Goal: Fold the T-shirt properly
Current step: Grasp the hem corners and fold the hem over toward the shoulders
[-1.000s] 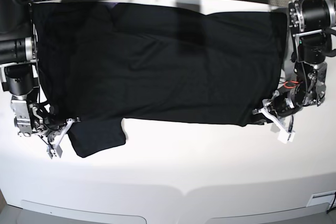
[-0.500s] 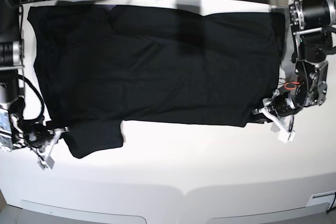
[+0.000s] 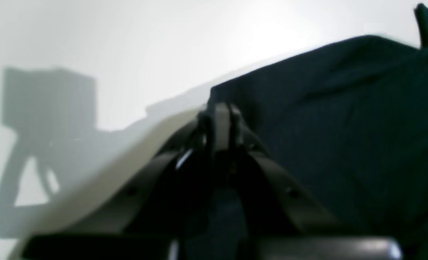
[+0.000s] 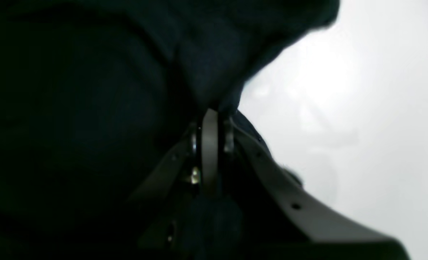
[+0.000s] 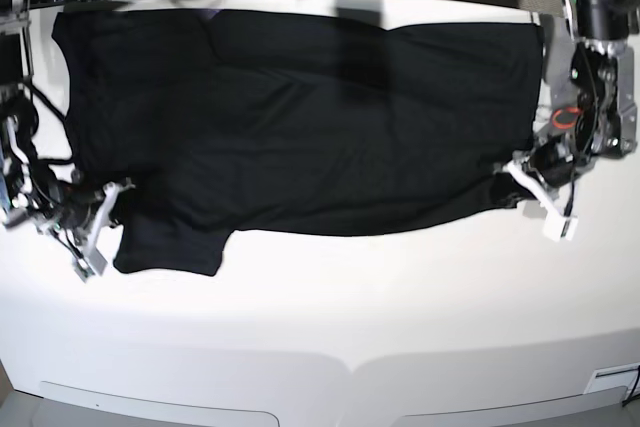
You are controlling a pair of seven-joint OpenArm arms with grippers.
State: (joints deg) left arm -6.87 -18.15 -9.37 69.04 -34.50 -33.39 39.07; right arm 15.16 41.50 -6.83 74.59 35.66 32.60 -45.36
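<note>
The T-shirt (image 5: pixel 300 117) lies spread black side up across the far half of the white table (image 5: pixel 330 317), reaching from the far-left corner to the far-right edge, with one short sleeve hanging toward the near left. Both grippers are closed on its near edge. The left gripper (image 5: pixel 522 180), at the right of the base view, pinches the near-right hem corner, and its wrist view shows the jaws pressed together with dark cloth at their tips (image 3: pixel 219 112). The right gripper (image 5: pixel 105 209), at the left of the base view, is clamped on the cloth beside the sleeve, and its own view shows fabric bunched over the shut jaws (image 4: pixel 214 112). The cloth looks light, soft and limp: it sags and wrinkles between the two holds, and it will probably drape and drag on the table rather than keep any shape. Corners and hem edges seem the sensible places to take hold, since a pinch in the middle would likely gather several layers. No container is in view. The printed side cannot be seen.
</note>
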